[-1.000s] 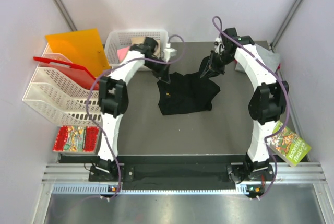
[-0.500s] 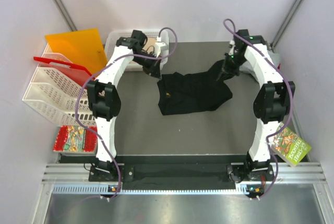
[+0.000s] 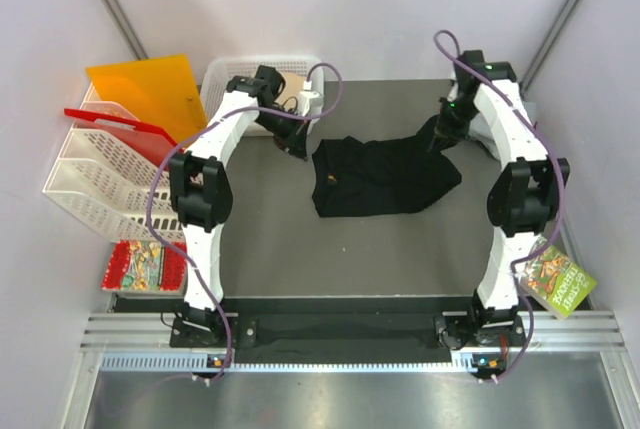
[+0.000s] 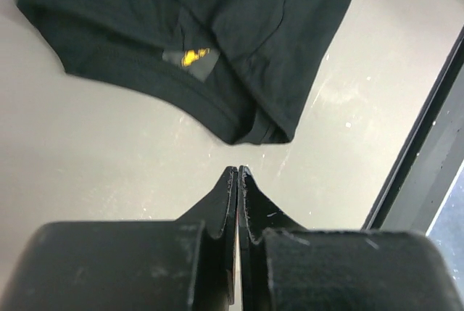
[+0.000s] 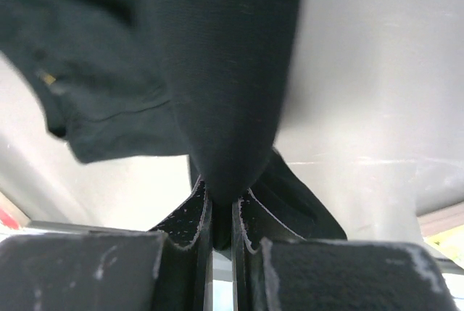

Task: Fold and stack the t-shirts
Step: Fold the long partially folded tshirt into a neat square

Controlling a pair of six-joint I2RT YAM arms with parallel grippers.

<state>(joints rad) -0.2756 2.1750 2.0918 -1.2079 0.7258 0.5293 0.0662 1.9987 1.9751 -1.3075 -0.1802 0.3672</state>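
The black t-shirt (image 3: 385, 177) lies partly spread on the grey table, stretched toward the right. My right gripper (image 3: 440, 139) is shut on its right edge and holds that edge a little off the table. In the right wrist view the black cloth (image 5: 217, 57) is pinched between the fingers of that gripper (image 5: 221, 202). My left gripper (image 3: 297, 146) is shut with nothing in it, just left of the shirt's left corner. In the left wrist view its tips (image 4: 238, 172) hover over bare table near the shirt's hem (image 4: 217, 28). A tan cloth (image 3: 293, 81) shows in the basket.
A white basket (image 3: 225, 77) stands at the back left. An orange sheet (image 3: 150, 89) leans on a white tray rack (image 3: 100, 184). Printed booklets lie at the front left (image 3: 145, 264) and front right (image 3: 555, 279). The table's dark front edge (image 4: 428, 144) is close.
The right gripper has pulled the shirt's edge to the right, and the shirt now lies wider and flatter. The left gripper has risen a little and stands just off the left corner.
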